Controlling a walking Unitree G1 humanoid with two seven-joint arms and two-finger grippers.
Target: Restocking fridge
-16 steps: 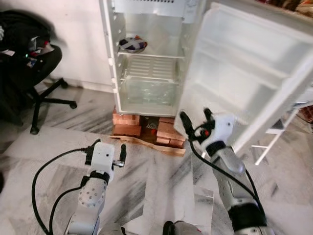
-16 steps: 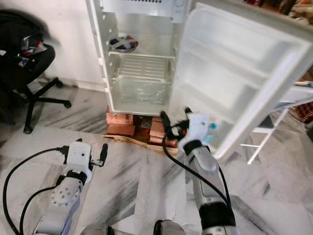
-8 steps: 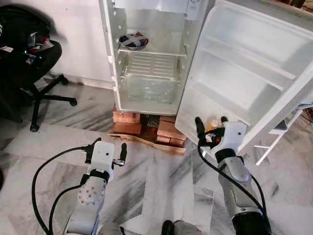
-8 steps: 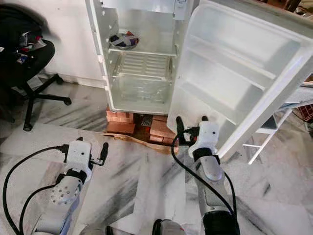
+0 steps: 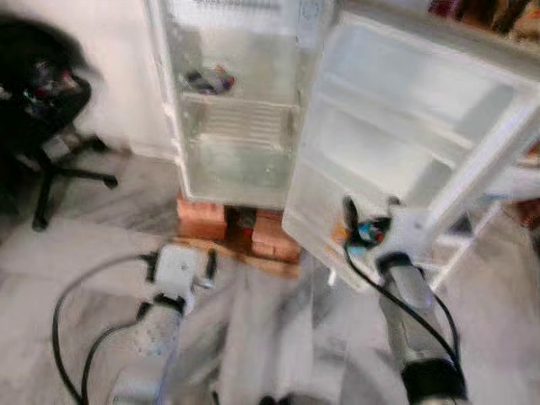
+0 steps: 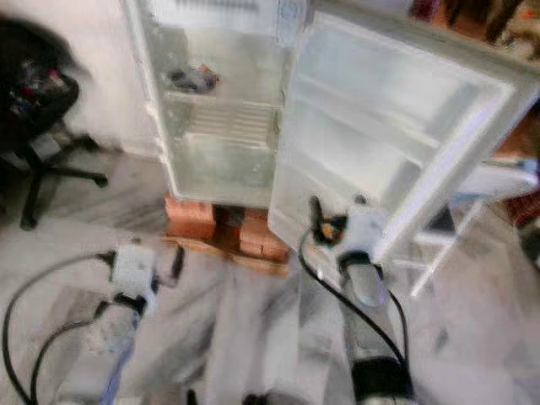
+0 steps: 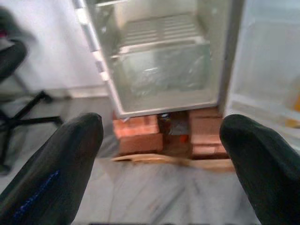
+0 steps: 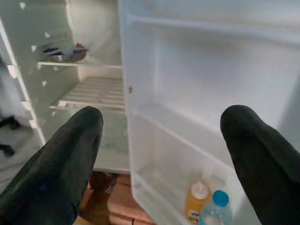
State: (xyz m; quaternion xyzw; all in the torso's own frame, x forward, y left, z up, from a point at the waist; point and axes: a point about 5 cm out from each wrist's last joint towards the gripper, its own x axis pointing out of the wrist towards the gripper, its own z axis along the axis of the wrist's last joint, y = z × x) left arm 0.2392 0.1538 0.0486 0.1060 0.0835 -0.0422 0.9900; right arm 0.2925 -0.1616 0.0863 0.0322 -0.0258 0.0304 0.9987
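Both tools released: right tool [image 8: 159,154] faces door bin's water bottle [image 8: 213,208]. Light, slick, squashy plastic; grip mid-body. Left tool [image 7: 159,154] idle.

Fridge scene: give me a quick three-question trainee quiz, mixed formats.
1. True or false: the fridge door is open.
2. Which sits in the door's bottom bin? A) yellow bottle and blue-capped bottle B) a milk carton C) eggs
3. Fill in: the fridge stands on ____.

Key: 1 true. 2 A. 3 bricks. Note for trainees: the right end effector, open, is up at the door's lower edge; the left end effector, also open, is low over the floor.
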